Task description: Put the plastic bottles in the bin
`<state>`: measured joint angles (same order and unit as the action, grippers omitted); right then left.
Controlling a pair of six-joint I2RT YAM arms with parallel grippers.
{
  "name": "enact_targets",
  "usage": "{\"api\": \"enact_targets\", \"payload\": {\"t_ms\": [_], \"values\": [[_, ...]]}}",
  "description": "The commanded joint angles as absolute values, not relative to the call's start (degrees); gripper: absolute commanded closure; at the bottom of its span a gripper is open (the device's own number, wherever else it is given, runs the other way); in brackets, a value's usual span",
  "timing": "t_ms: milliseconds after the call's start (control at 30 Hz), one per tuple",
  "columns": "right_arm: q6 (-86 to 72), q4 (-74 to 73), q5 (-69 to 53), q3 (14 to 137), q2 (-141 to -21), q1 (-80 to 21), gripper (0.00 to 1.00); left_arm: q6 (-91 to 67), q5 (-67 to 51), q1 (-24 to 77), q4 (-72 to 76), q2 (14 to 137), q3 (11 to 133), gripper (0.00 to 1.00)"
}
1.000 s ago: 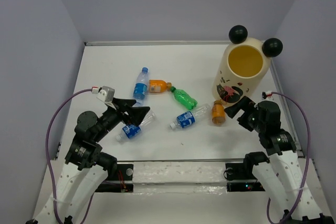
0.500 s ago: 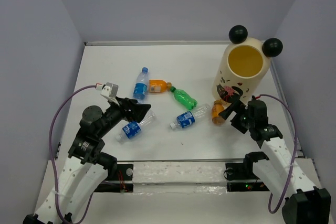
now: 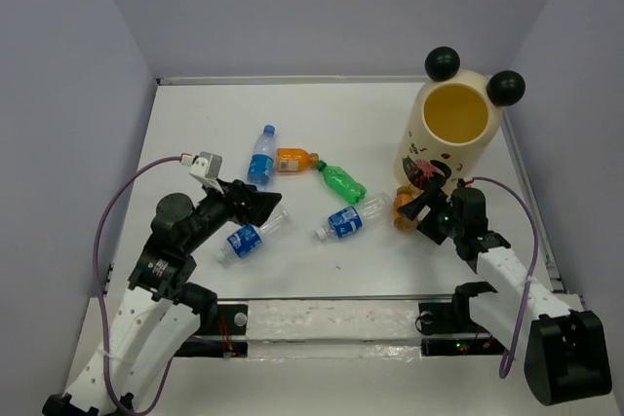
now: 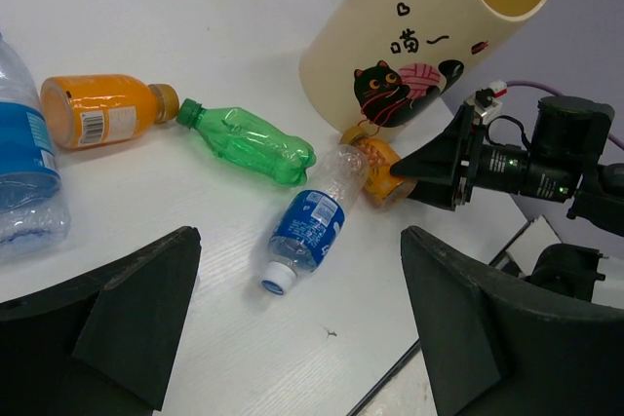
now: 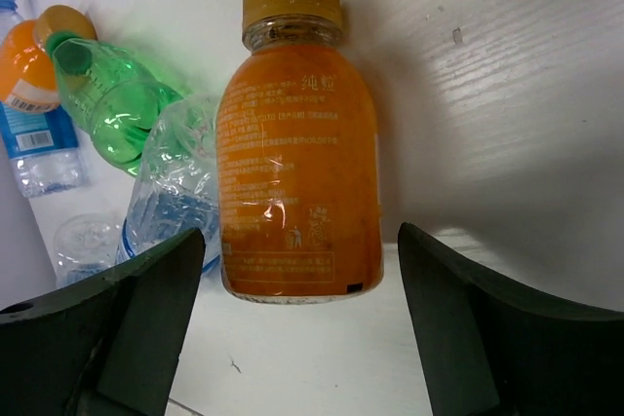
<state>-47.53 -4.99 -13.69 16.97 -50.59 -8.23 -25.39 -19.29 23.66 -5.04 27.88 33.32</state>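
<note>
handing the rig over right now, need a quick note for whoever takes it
Left gripper: open, empty, beside the nearest clear bottle.
Right gripper: open, jaws either side of the orange bottle lying at the foot of the bin, not gripping it yet.
Also lying on the table: middle clear bottle, far clear bottle, green bottle, second orange bottle.
Done: no bottle binned.
Left: all six.

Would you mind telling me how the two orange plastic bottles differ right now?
The orange plastic bottle by the cream bin lies partly inside the open right gripper, cap toward the bin; the orange bottle mid-table lies ungripped, cap beside the green bottle. Both lie sideways.
</note>
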Motion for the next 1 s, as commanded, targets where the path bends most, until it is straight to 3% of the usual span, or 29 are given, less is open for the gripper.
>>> {"api": "enact_targets", "payload": {"t_ms": [0,267,333,467,633,767,967], "values": [[-47.9,3.3,-11.9,16.4,-51.7,-8.0,0.19,-25.4,-20.1,23.9,-3.1,28.1,32.8,0.07],[-47.8,6.8,-12.2,15.5,-55.7,-8.0,0.34,-25.4,-19.9,23.9,-3.2,28.4,32.9,0.07],[-47.5,6.3,-12.2,15.2,-54.8,-8.0,0.47,-25.3,-19.8,23.8,-3.2,28.4,32.8,0.07],[-47.6,-1.3,-10.6,15.0,-48.2,-8.0,0.55,-25.3,-19.9,23.9,-3.2,28.6,32.8,0.07],[-47.0,-14.6,-9.5,17.1,-32.6,-8.0,0.58,-25.4,-20.0,23.8,-3.2,28.7,32.9,0.07],[-47.1,-23.4,-12.7,19.8,-26.9,-8.0,0.6,-25.2,-20.6,23.8,-3.3,29.4,33.0,0.07],[-50.6,-31.8,-26.4,28.8,-20.8,-8.0,0.62,-25.2,-20.9,23.8,-3.2,29.6,33.0,0.07]]}}
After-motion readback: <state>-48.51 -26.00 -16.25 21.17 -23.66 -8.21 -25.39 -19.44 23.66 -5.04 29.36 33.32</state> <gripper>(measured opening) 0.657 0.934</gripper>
